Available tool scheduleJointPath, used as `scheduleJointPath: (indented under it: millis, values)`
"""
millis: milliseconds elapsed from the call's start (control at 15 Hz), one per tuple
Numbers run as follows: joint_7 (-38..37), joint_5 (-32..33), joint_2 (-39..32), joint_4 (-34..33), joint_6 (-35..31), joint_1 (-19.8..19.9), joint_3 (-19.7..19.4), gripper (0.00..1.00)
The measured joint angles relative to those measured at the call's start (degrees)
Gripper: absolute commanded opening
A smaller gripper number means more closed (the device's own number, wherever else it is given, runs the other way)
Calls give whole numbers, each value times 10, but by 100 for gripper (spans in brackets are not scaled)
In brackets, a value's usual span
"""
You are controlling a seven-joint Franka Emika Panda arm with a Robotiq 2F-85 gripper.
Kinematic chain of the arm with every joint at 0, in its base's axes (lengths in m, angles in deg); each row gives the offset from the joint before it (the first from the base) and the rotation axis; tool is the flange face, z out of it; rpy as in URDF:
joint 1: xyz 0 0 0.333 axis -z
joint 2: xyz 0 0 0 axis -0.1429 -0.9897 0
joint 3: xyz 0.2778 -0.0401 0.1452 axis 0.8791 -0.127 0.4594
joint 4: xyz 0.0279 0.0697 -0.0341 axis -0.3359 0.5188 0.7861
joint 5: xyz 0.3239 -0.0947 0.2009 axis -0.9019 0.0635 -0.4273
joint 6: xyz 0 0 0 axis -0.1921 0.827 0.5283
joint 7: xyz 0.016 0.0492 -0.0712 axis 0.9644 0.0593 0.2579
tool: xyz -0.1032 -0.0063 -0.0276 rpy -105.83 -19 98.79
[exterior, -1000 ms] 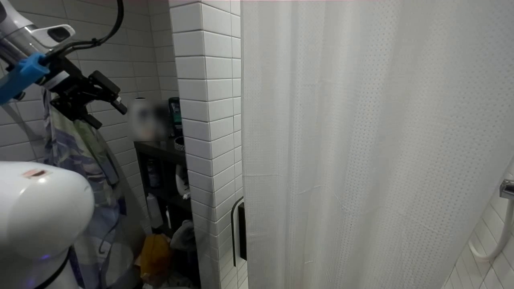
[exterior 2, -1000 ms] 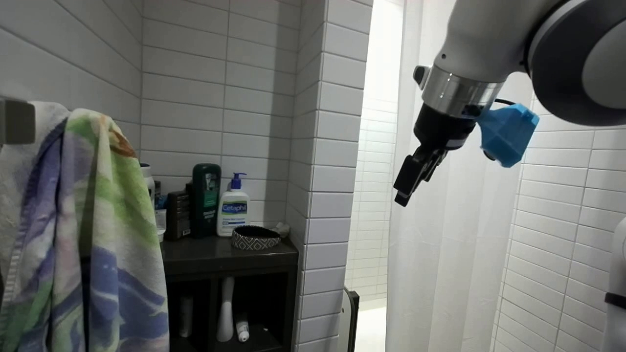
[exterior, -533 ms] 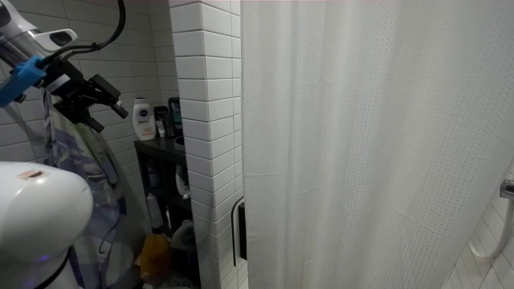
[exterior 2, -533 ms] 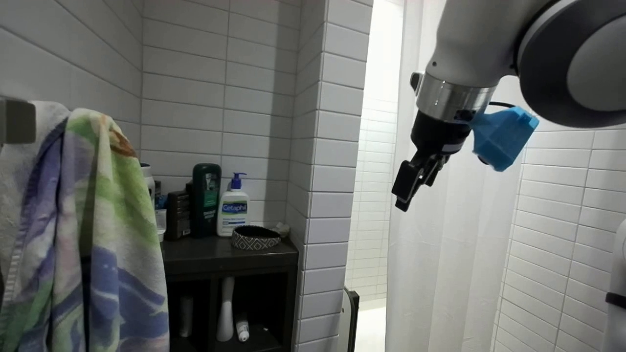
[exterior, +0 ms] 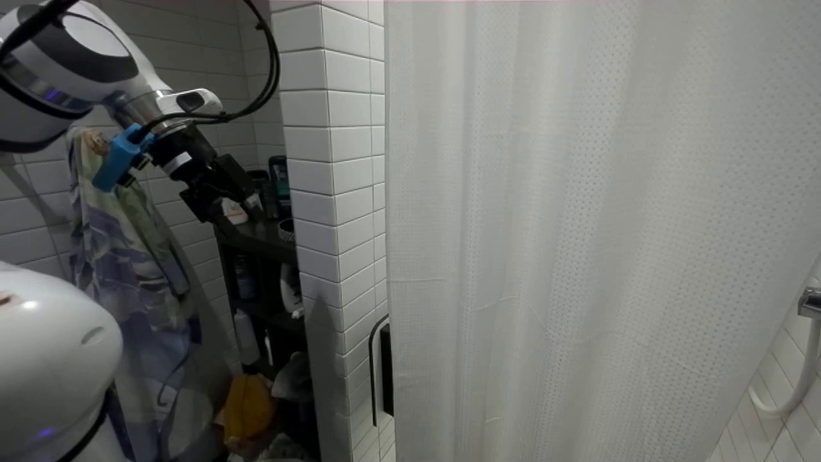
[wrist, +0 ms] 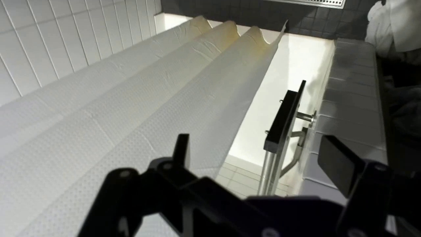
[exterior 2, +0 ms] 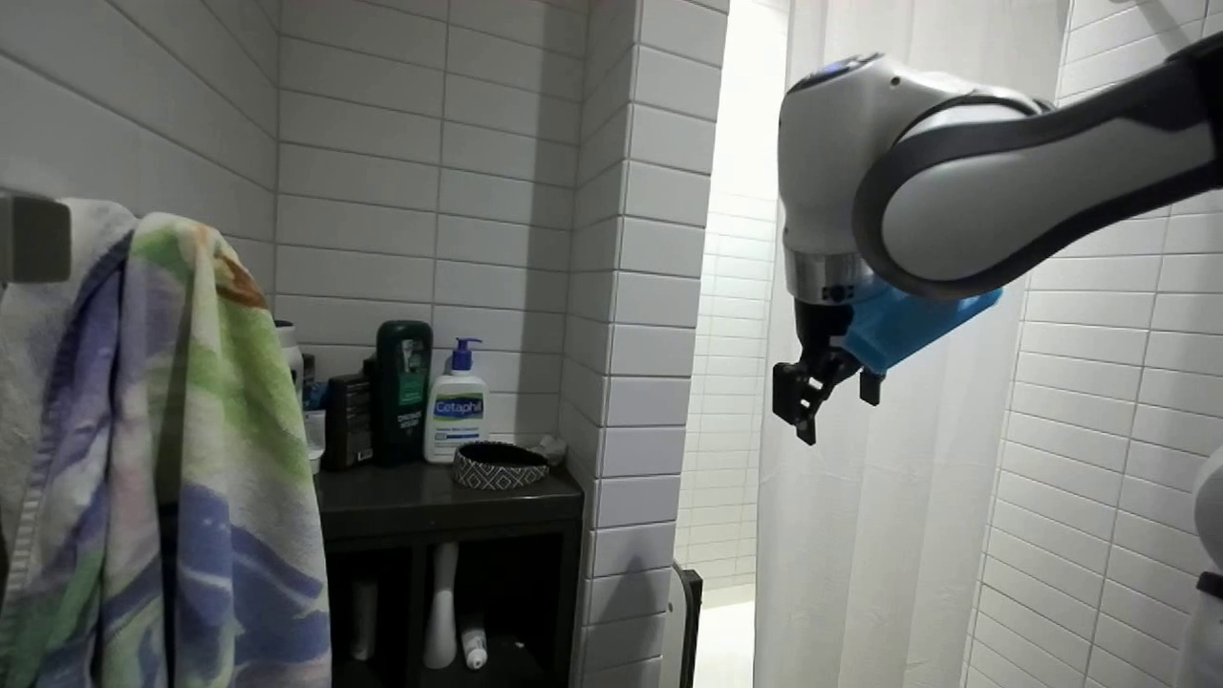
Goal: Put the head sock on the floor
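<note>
Hanging with its two fingers wide apart, the gripper (exterior 2: 839, 411) points downward in both exterior views. Off to one side, the patterned head sock (exterior 2: 499, 471) sits atop the black shelf (exterior 2: 392, 493), its opening facing up. Just behind it stands a white pump bottle (exterior 2: 457, 420) beside a dark green bottle (exterior 2: 401, 392), and farther back rises the tiled wall (exterior 2: 373, 172).

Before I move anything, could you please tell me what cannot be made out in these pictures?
Head sock: in an exterior view, its right part is hidden by the tiled wall.
White bottle: in an exterior view, its upper part is hidden by the gripper.
Pump bottle: in an exterior view, the fine print is too small to read.
Whitish bundle: in the wrist view, cut off by the top and right edges.
</note>
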Motion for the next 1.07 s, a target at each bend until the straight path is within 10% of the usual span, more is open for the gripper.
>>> scheduleJointPath:
  millis: [1067]
  values:
    - [-12,-66,-111,1,-21,86,-242,100]
